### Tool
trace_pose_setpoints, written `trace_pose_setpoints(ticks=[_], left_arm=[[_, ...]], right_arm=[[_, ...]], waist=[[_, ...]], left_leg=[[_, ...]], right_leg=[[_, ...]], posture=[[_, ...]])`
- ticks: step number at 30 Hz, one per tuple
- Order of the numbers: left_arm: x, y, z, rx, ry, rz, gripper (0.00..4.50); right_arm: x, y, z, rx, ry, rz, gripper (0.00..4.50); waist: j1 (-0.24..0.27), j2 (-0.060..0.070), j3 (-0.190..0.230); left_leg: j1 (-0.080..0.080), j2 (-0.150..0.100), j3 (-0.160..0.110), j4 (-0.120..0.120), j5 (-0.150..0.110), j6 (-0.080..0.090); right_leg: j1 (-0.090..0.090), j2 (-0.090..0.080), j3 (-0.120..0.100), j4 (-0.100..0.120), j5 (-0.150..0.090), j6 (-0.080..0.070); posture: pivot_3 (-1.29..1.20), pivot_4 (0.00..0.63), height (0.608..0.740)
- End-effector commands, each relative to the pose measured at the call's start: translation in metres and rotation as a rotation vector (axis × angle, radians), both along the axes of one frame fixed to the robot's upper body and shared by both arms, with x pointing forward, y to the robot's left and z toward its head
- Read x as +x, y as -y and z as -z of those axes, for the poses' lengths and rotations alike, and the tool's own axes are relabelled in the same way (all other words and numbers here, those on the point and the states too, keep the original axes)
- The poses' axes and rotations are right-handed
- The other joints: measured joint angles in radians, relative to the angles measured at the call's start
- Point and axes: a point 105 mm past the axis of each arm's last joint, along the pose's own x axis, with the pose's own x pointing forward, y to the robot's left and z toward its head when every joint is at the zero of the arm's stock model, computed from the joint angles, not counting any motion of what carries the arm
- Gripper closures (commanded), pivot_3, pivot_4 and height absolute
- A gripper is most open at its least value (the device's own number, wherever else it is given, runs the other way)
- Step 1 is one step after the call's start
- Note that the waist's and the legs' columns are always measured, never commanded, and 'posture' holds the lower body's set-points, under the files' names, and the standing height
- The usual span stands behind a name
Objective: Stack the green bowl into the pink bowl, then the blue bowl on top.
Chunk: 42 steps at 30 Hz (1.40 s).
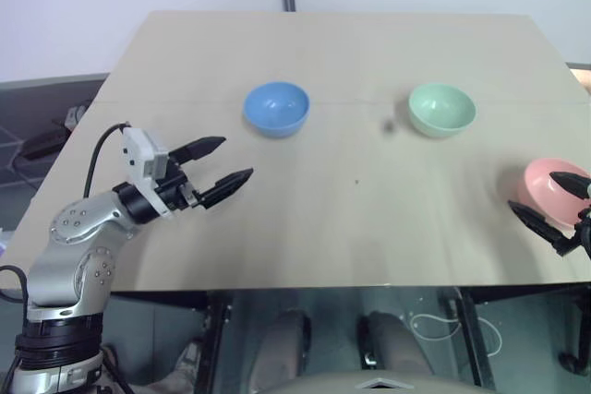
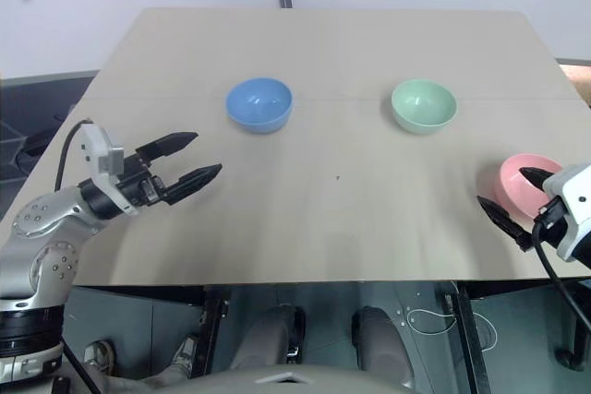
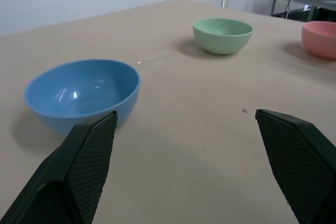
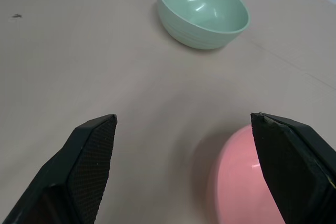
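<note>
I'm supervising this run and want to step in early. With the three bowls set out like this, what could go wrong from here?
1. The pink bowl sits near the table's right front edge, beside the open right gripper; a nudge might push it off.
2. The green bowl and blue bowl look alike in shape and size, so the stacking order could be swapped.

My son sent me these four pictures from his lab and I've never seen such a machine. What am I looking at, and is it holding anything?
It is a two-armed robot at a tan table. Two pictures look down from cameras on its head; the other two come from cameras on its wrists, looking out between the black fingers. On the table stand a blue bowl, a green bowl and a pink bowl, each apart from the others. The left gripper is open near the blue bowl; the right gripper is open at the pink bowl. Nothing is held.
</note>
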Motion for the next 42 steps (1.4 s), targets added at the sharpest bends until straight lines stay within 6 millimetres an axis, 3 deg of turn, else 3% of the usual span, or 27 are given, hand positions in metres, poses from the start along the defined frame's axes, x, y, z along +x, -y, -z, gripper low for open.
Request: trace_pose_setpoints(ticks=[1,5,9,12,15,16,20,24,28,32,36,39,42], left_arm=[[-0.013,0.021,-0.015,-0.001,0.056,0.139,0.02],[-0.033,0.041,-0.022,0.012,0.086,0.338,0.02],[-0.040,0.047,-0.024,0.017,0.090,0.427,0.02],[-0.046,0.051,-0.027,0.002,0.087,0.486,0.00],[-0.049,0.052,-0.029,-0.015,0.084,0.520,0.00],[-0.050,0.052,-0.029,-0.014,0.083,0.522,0.00],[-0.046,0.050,-0.030,-0.031,0.091,0.492,0.00],[-0.033,0.042,-0.025,-0.031,0.101,0.372,0.00],[-0.025,0.035,-0.024,-0.048,0.103,0.294,0.00],[-0.031,0.037,-0.028,-0.085,0.101,0.330,0.00],[-0.038,0.037,-0.027,-0.093,0.091,0.365,0.00],[-0.040,0.036,-0.027,-0.091,0.091,0.364,0.00],[-0.041,0.034,-0.027,-0.091,0.093,0.347,0.00]], right_arm=[[0.004,0.017,0.006,-0.039,-0.056,0.078,0.04],[0.009,0.031,0.029,-0.047,-0.180,0.134,0.04],[0.020,0.040,0.039,-0.047,-0.222,0.168,0.04],[0.034,0.051,0.043,-0.077,-0.218,0.216,0.95],[0.042,0.050,0.042,-0.097,-0.211,0.196,2.27],[0.044,0.050,0.041,-0.105,-0.203,0.192,2.91],[0.052,0.044,0.035,-0.121,-0.160,0.165,4.47],[0.054,0.003,0.022,-0.109,-0.107,-0.008,4.47],[0.052,-0.085,0.012,-0.007,-0.062,-0.275,4.47],[0.061,-0.150,0.024,0.009,-0.043,-0.416,4.47],[0.082,-0.183,0.044,0.005,-0.076,-0.431,4.47],[0.089,-0.191,0.052,-0.039,-0.103,-0.457,3.35],[0.091,-0.191,0.040,-0.059,-0.056,-0.457,1.90]], waist=[[0.001,0.000,0.000],[-0.001,0.000,0.000],[-0.005,0.001,0.000],[-0.006,0.001,0.001],[-0.004,0.001,0.001],[-0.003,0.001,0.001],[-0.003,0.001,0.001],[-0.003,0.001,0.001],[-0.016,0.001,0.001],[-0.018,0.001,0.001],[-0.010,0.000,0.001],[-0.006,-0.001,0.000],[-0.001,0.000,0.001]], left_leg=[[0.000,0.000,0.000,0.000,0.000,0.000],[0.000,0.000,0.000,0.000,0.000,0.000],[0.001,0.000,0.001,0.000,0.000,0.000],[0.001,0.000,0.001,0.000,0.000,0.000],[0.000,0.000,0.001,0.000,0.000,0.000],[-0.001,0.000,0.001,0.000,0.000,0.000],[-0.001,0.000,0.000,0.000,0.000,0.000],[-0.001,0.000,0.000,0.001,0.000,0.000],[0.000,0.002,0.000,0.000,0.000,0.000],[-0.001,0.002,-0.002,0.001,0.000,0.000],[-0.004,0.000,-0.002,0.001,0.000,0.000],[-0.004,-0.001,-0.002,0.001,0.000,0.000],[-0.005,-0.001,-0.003,0.001,0.000,0.000]], right_leg=[[0.000,0.000,0.000,0.000,0.000,0.000],[0.000,0.000,0.000,0.000,0.000,0.000],[0.000,0.001,0.001,0.001,0.000,0.000],[0.000,0.002,0.001,0.001,0.000,0.000],[-0.001,0.002,0.001,0.000,0.000,0.000],[-0.001,0.002,0.000,0.001,0.000,0.000],[-0.002,0.001,0.000,0.000,0.000,0.000],[-0.001,0.001,0.000,0.001,0.000,0.000],[-0.002,0.003,0.001,0.001,0.000,0.000],[-0.002,0.003,-0.001,0.001,0.000,0.000],[-0.004,0.001,-0.002,0.001,0.000,0.000],[-0.004,0.000,-0.002,0.001,0.000,0.000],[-0.005,-0.001,-0.004,0.001,0.000,0.000]], posture=[[0.00,0.150,0.740],[0.00,0.150,0.740],[0.00,0.150,0.740],[0.00,0.150,0.740],[0.00,0.150,0.740],[0.00,0.150,0.740],[0.00,0.150,0.740],[0.00,0.150,0.740],[0.00,0.150,0.740],[0.00,0.150,0.740],[0.00,0.150,0.740],[0.00,0.150,0.740],[0.00,0.150,0.740]])
